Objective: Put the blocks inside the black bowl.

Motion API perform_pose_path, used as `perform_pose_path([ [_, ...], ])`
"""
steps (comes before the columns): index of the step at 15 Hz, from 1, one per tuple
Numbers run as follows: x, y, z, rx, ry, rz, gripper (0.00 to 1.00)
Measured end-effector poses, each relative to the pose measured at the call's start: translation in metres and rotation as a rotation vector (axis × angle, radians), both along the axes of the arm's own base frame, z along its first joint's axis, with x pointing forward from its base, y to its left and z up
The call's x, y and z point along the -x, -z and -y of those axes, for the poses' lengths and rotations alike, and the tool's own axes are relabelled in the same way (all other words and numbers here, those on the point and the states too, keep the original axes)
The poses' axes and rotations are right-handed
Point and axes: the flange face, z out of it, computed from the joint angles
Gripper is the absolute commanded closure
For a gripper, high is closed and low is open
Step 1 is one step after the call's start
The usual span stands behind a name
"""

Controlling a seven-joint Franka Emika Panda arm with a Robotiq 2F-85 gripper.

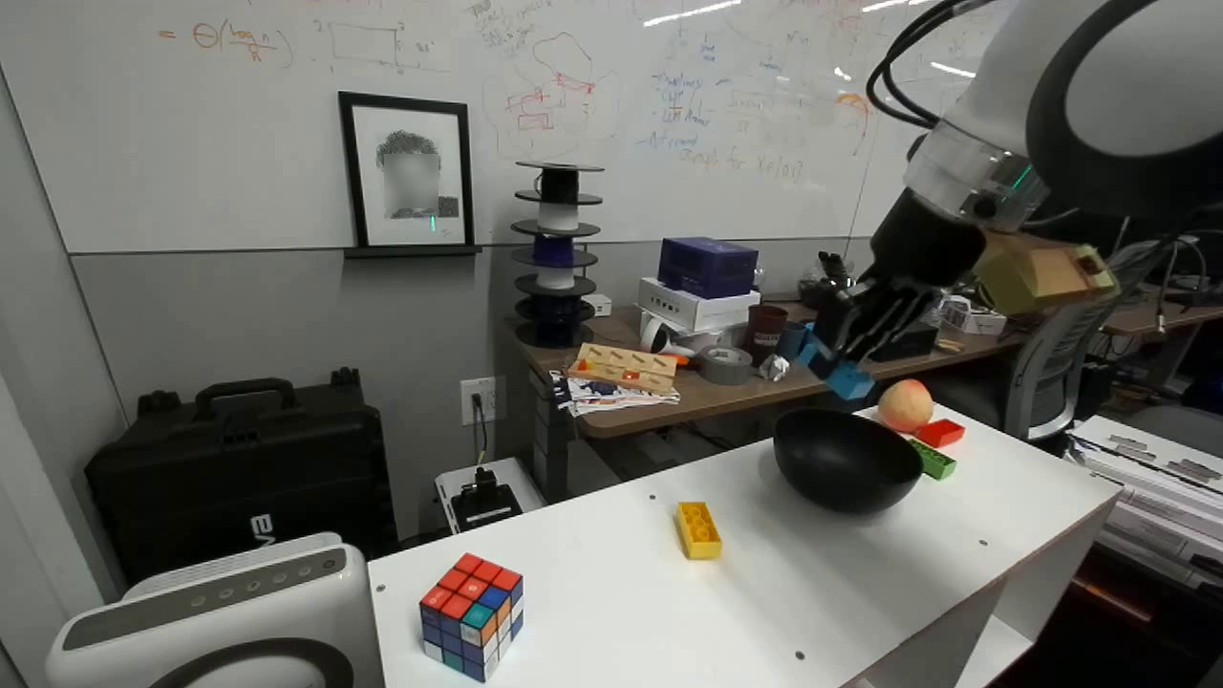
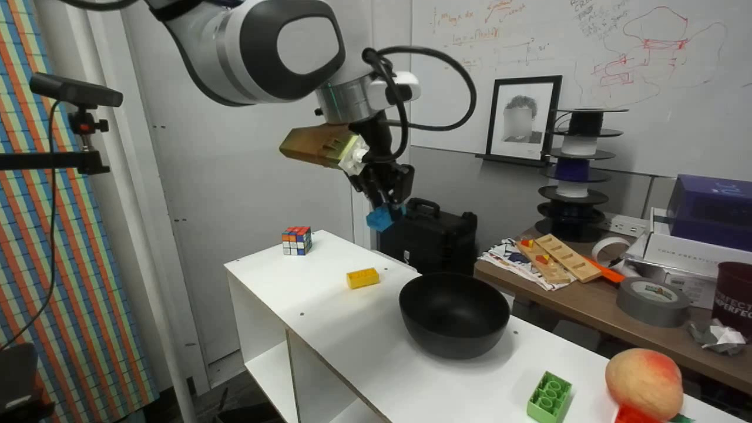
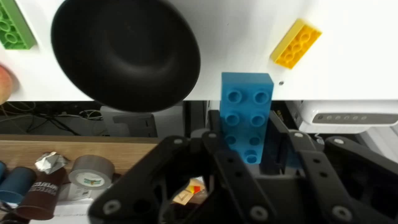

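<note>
My gripper [image 1: 865, 330] [image 2: 385, 191] [image 3: 245, 124] is shut on the flat blue block [image 1: 848, 382] [image 2: 379, 219] [image 3: 245, 93]. It holds the block in the air, higher than the black bowl [image 1: 846, 468] [image 2: 455, 329]. In the wrist view the block shows beside the bowl [image 3: 130, 56], whose inside looks bare. The yellow block [image 1: 698, 531] [image 2: 363, 278] [image 3: 296, 44] lies on the white table. A green block [image 1: 933, 460] [image 2: 549, 397] [image 3: 15, 26] lies on the bowl's opposite side. The red block [image 1: 940, 433] [image 2: 631, 415] lies by the peach-orange ball and is out of the wrist view.
The peach-orange ball [image 1: 905, 406] [image 2: 644, 382] [image 3: 3, 85] sits near the green block. A Rubik's cube [image 1: 473, 616] [image 2: 296, 241] stands at the table's far end from it. A cluttered brown desk [image 1: 626, 418] [image 2: 529, 288] stands behind the white tabletop [image 1: 592, 592].
</note>
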Motion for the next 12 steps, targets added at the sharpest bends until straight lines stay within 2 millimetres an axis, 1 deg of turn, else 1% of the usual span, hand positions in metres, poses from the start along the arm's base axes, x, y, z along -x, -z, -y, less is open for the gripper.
perform_pose_path([
  [2,-0.009,-0.013,0.032,-0.034,0.097,0.03,0.84],
  [4,-0.015,-0.016,0.068,-0.068,0.202,0.043,0.84],
  [5,-0.019,-0.015,0.086,-0.084,0.257,0.044,0.84],
  [7,-0.025,-0.006,0.117,-0.125,0.362,0.036,0.84],
  [8,-0.029,0.001,0.129,-0.146,0.414,0.031,0.84],
  [10,-0.037,0.017,0.145,-0.179,0.503,0.022,0.84],
  [12,-0.045,0.035,0.152,-0.197,0.561,0.003,0.84],
])
